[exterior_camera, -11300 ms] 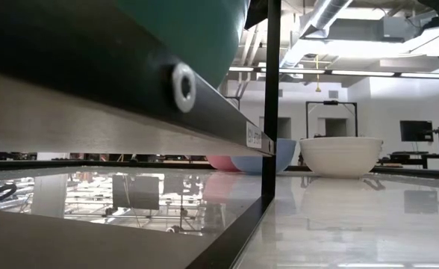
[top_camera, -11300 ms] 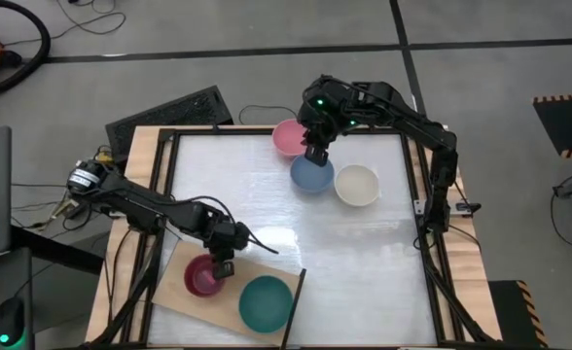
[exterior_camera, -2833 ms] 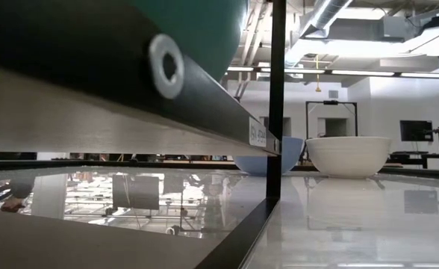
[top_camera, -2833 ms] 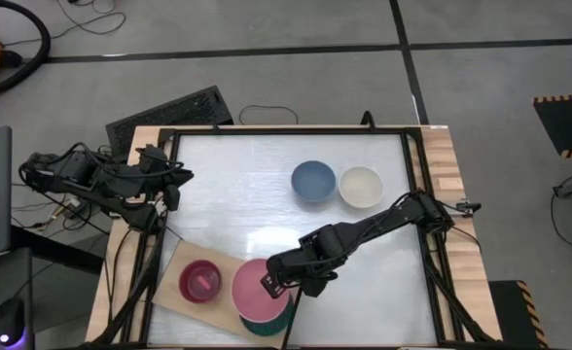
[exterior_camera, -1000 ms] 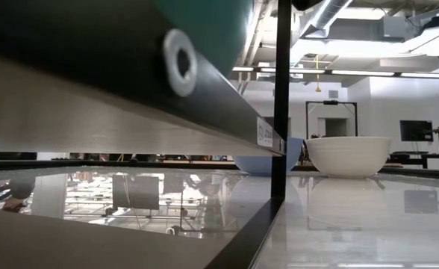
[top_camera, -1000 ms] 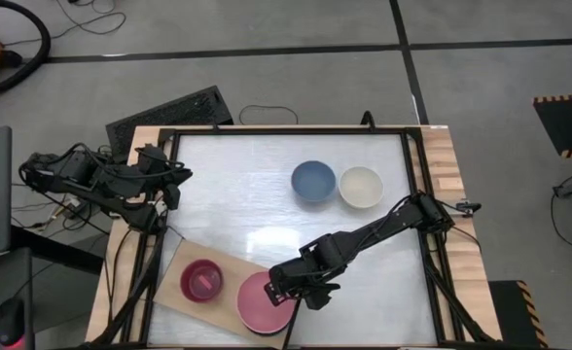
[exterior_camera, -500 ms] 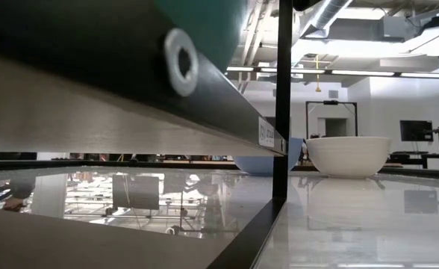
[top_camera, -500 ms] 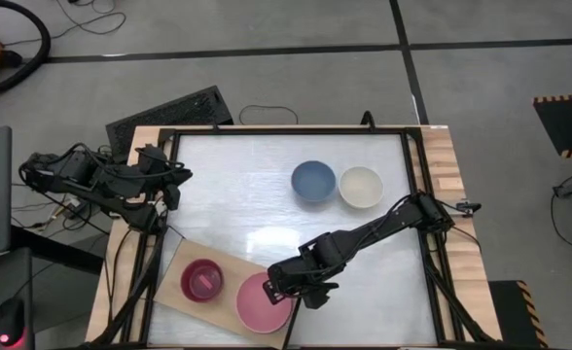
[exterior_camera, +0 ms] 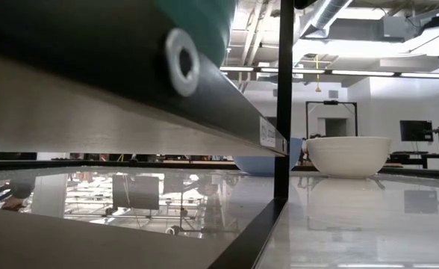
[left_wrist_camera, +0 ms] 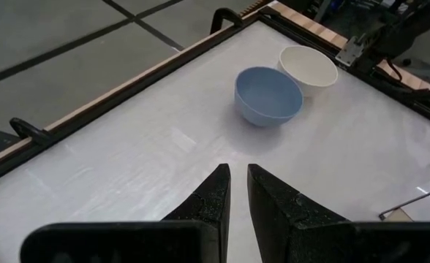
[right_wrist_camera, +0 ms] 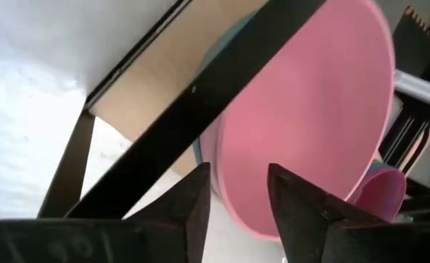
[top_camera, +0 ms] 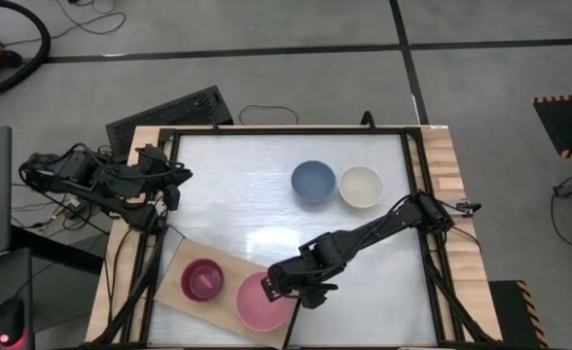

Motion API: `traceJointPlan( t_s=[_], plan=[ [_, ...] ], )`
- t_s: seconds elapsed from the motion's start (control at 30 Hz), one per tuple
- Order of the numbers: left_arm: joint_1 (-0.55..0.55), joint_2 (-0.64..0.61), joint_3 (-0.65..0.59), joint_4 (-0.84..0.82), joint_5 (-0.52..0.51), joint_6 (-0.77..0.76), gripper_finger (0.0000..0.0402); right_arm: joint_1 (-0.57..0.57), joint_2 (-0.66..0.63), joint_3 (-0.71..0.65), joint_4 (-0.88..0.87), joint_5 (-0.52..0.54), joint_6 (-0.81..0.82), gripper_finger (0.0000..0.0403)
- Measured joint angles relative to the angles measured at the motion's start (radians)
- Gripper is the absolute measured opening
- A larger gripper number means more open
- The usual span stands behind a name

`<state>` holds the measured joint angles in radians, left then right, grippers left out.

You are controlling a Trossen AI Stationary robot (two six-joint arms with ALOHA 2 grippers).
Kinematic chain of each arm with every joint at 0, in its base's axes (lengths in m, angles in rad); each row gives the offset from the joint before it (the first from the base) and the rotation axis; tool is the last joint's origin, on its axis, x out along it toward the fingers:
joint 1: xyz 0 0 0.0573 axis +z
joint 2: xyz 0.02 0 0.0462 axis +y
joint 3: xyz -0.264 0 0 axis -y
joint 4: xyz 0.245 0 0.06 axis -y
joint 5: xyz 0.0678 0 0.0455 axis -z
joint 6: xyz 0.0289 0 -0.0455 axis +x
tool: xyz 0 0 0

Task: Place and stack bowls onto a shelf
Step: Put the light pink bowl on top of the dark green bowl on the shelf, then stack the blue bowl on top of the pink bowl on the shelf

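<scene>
The light pink bowl point(top_camera: 265, 302) sits nested in the teal bowl point(exterior_camera: 190, 22) at the right end of the wood shelf point(top_camera: 169, 292). The magenta bowl point(top_camera: 203, 280) stands beside it on the shelf. My right gripper point(top_camera: 277, 285) is open at the pink bowl's right rim. In the right wrist view point(right_wrist_camera: 237, 193) one finger stands outside the rim and one over the bowl's inside, and no touch shows. The slate blue bowl point(top_camera: 312, 181) and the cream white bowl point(top_camera: 360, 186) stand on the table at the far right. My left gripper point(top_camera: 176, 180) waits, shut, at the table's left edge.
A black bar point(top_camera: 297, 303) runs along the shelf's right edge, close under my right gripper, and crosses the right wrist view point(right_wrist_camera: 200, 95). The table's black frame point(top_camera: 286, 131) rings the white top. Open tabletop lies between the shelf and the two far bowls.
In the low view, the teal bowl and the shelf's black post have shifted slightly. My right gripper has come down and across to the pink bowl's rim, and the pink bowl has moved from beside the blue bowl into the teal one.
</scene>
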<state>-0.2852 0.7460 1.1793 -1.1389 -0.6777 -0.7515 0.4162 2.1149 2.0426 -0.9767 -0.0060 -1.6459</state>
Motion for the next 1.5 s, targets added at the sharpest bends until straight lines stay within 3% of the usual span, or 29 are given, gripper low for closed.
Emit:
traceJointPlan(
  t_s=[0.17,0.43,0.67,0.87,1.03,1.23,1.5],
  plan=[
    [0.0,0.0,0.0,0.0,0.0,0.001,0.0034,-0.011,-0.008,0.006,-0.008,0.058,0.027,0.0172],
    [0.0,0.0,0.0,-0.001,0.0,0.005,0.0034,-0.079,-0.009,0.108,-0.012,0.071,0.261,0.0173],
    [0.0,0.0,0.0,-0.001,0.0,0.0,0.0034,-0.237,-0.01,0.242,-0.155,0.154,0.793,0.017],
    [0.0,0.0,0.0,-0.001,0.0,-0.003,0.0034,-0.432,-0.01,0.247,-0.334,0.07,1.298,0.0166],
    [0.0,0.0,0.0,-0.001,-0.012,0.003,0.0034,-0.546,0.003,0.143,-0.351,0.012,1.699,0.0166],
    [0.0,0.0,0.0,-0.016,-0.018,0.004,0.0034,-0.57,0.001,-0.022,-0.286,0.002,1.847,0.0166],
    [0.0,0.0,0.0,-0.045,-0.019,-0.013,0.0034,-0.561,0.001,-0.147,-0.145,0.002,1.859,0.0166]
  ],
)
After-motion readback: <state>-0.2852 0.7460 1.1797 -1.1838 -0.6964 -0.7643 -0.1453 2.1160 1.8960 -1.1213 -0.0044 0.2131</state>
